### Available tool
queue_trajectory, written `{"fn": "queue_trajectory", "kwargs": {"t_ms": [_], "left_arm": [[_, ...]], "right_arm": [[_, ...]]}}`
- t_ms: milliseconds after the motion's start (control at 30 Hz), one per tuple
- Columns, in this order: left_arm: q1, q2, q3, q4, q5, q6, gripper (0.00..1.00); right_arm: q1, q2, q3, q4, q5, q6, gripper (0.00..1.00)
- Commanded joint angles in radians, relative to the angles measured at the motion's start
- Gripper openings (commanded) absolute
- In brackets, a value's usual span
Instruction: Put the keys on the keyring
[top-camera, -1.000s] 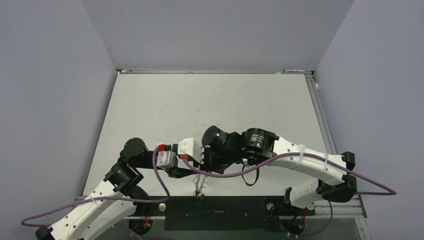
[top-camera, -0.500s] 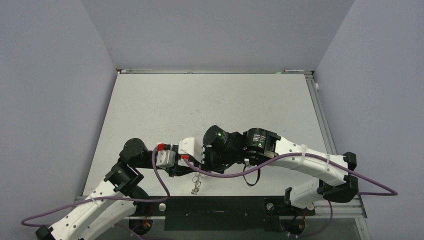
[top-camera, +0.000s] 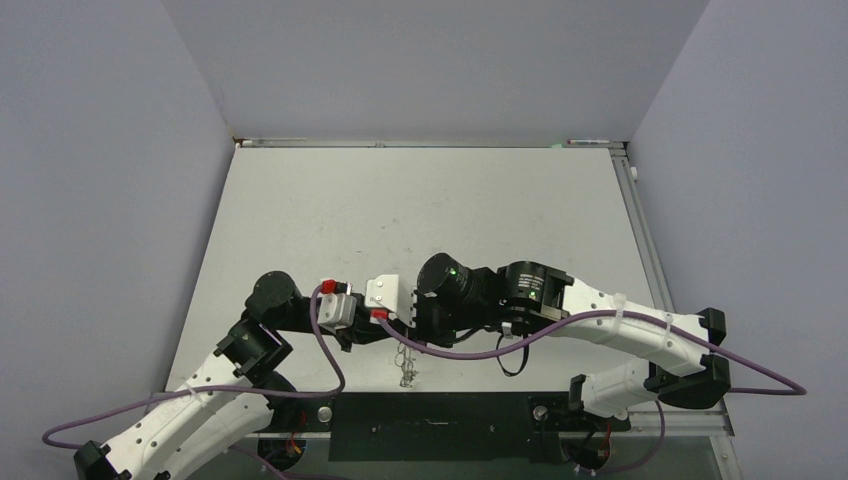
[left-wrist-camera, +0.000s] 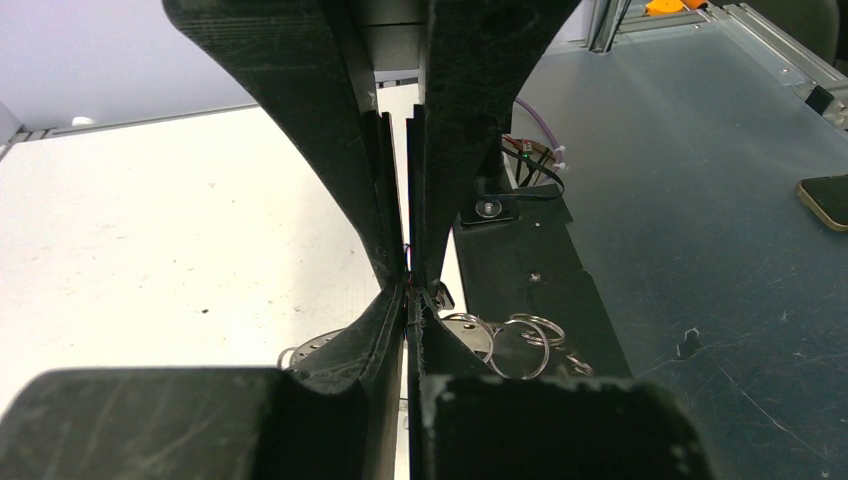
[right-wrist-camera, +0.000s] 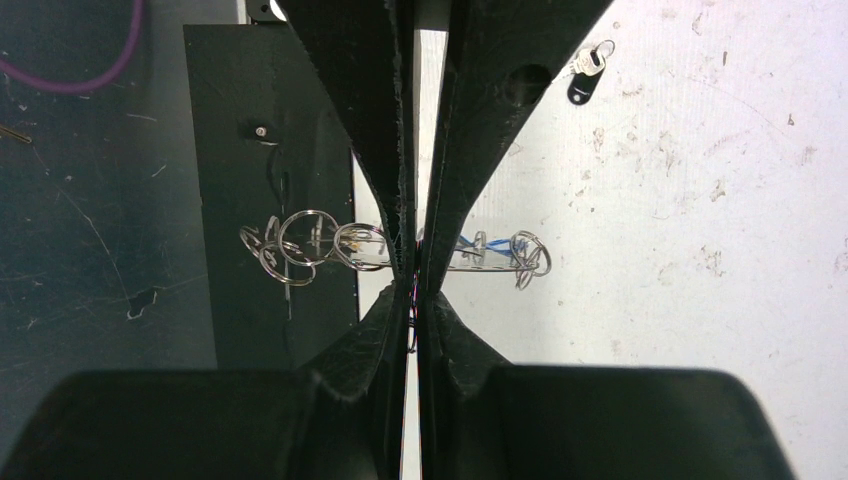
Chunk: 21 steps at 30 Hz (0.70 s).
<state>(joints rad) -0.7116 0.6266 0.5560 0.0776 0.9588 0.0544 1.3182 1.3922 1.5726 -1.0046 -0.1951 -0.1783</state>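
Tool count: 2, meeting tip to tip over the near middle of the worktop (top-camera: 420, 210).
Left tool (left-wrist-camera: 408, 284): jaws pressed together with no gap; cannot tell whether they nip anything.
Right tool (right-wrist-camera: 415, 282): jaws together, clamped on the keyring (top-camera: 404, 366).
Keyring: 1, hanging edge-on just under the meeting tips, above the worktop's near edge where the black plate (top-camera: 440, 425) begins.
Wire loops (right-wrist-camera: 300, 240): several on the rim, bunched at both ends in the right wrist view; exact count unreadable.
Keys: 1 plainly seen, the black-headed key (right-wrist-camera: 583, 80), flat on the worktop and well apart from the keyring.
Blue piece (right-wrist-camera: 465, 243): 1, among the loops; too small to identify.
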Motion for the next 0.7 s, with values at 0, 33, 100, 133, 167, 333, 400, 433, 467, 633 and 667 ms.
{"fn": "queue_trajectory", "kwargs": {"t_ms": [0, 33, 100, 133, 167, 333, 400, 433, 467, 633, 667], "left_arm": [[0.01, -0.022, 0.021, 0.104, 0.0, -0.082, 0.0], [0.014, -0.029, 0.014, 0.135, -0.013, -0.101, 0.0], [0.018, -0.044, -0.003, 0.19, -0.046, -0.13, 0.0], [0.017, -0.047, -0.01, 0.209, -0.065, -0.14, 0.0], [0.016, -0.05, -0.013, 0.226, -0.079, -0.15, 0.0], [0.011, -0.074, -0.035, 0.336, -0.115, -0.201, 0.0], [0.011, -0.094, -0.057, 0.4, -0.14, -0.246, 0.0], [0.012, -0.099, -0.066, 0.429, -0.145, -0.267, 0.0], [0.011, -0.101, -0.071, 0.449, -0.149, -0.283, 0.0], [0.01, -0.092, -0.088, 0.531, -0.142, -0.337, 0.0], [0.01, -0.094, -0.091, 0.541, -0.139, -0.341, 0.0]], "right_arm": [[0.009, -0.142, -0.061, 0.268, 0.012, 0.018, 0.2], [0.008, -0.168, -0.082, 0.301, 0.026, 0.023, 0.32], [0.008, -0.234, -0.127, 0.373, 0.072, 0.037, 0.44], [0.008, -0.269, -0.154, 0.421, 0.112, 0.047, 0.47], [0.008, -0.311, -0.185, 0.47, 0.156, 0.068, 0.49], [0.006, -0.54, -0.406, 0.738, 0.268, 0.132, 0.51], [0.007, -0.615, -0.498, 0.829, 0.259, 0.154, 0.51], [0.007, -0.645, -0.54, 0.868, 0.255, 0.162, 0.51], [0.006, -0.671, -0.576, 0.9, 0.252, 0.167, 0.5], [0.007, -0.738, -0.696, 0.996, 0.204, 0.178, 0.49], [0.007, -0.737, -0.708, 1.029, 0.164, 0.178, 0.49]]}}
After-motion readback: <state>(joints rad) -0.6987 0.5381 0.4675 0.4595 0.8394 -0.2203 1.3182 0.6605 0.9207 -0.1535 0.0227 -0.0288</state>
